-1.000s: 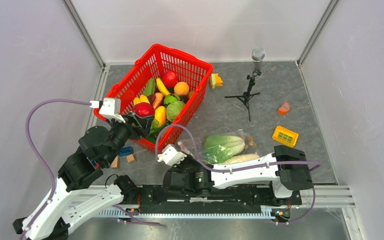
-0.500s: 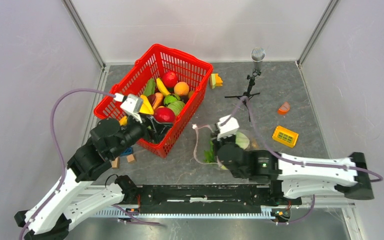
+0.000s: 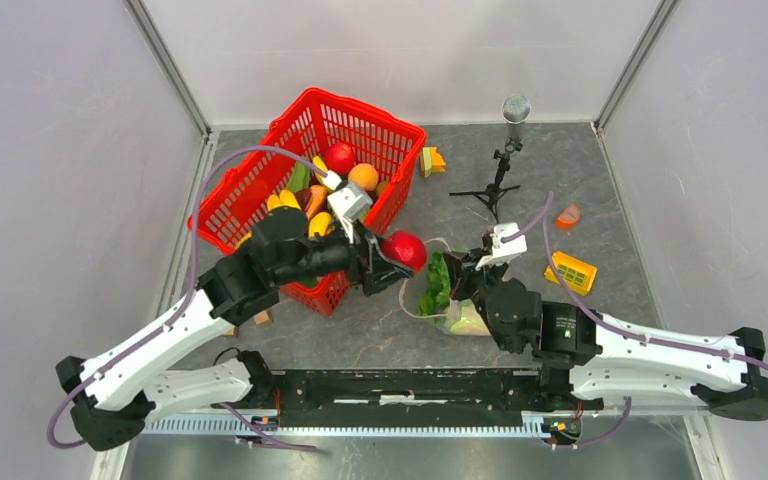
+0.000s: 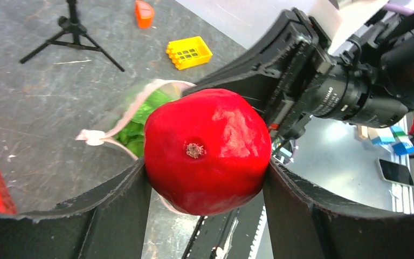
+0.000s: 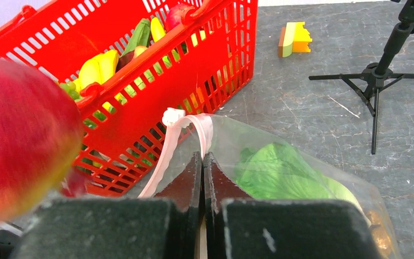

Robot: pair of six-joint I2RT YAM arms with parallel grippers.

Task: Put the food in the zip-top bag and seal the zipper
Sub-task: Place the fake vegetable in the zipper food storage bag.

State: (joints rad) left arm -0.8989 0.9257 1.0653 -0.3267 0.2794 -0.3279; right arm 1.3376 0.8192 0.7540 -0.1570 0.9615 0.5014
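My left gripper (image 3: 396, 256) is shut on a round red fruit (image 3: 404, 250), held in the air just left of the zip-top bag (image 3: 452, 312); it fills the left wrist view (image 4: 207, 148). My right gripper (image 5: 202, 159) is shut on the clear bag's mouth edge next to the pale pink zipper (image 5: 164, 148) and holds it raised. Green lettuce (image 5: 280, 172) lies inside the bag (image 5: 323, 178). The left wrist view shows the zipper (image 4: 94, 137) and lettuce (image 4: 135, 124) behind the fruit. Bananas (image 3: 285, 200) and other food lie in the basket.
The red mesh basket (image 3: 290, 130) stands at the back left, close to the left arm. A microphone on a tripod (image 3: 500, 185) stands behind the bag. A yellow block (image 3: 571, 270), an orange piece (image 3: 567, 215) and a yellow-green block (image 3: 432, 160) lie on the grey floor.
My left gripper has carried the red fruit out of the basket and rightward to the bag. My right gripper has moved to the bag's mouth and raised its edge.
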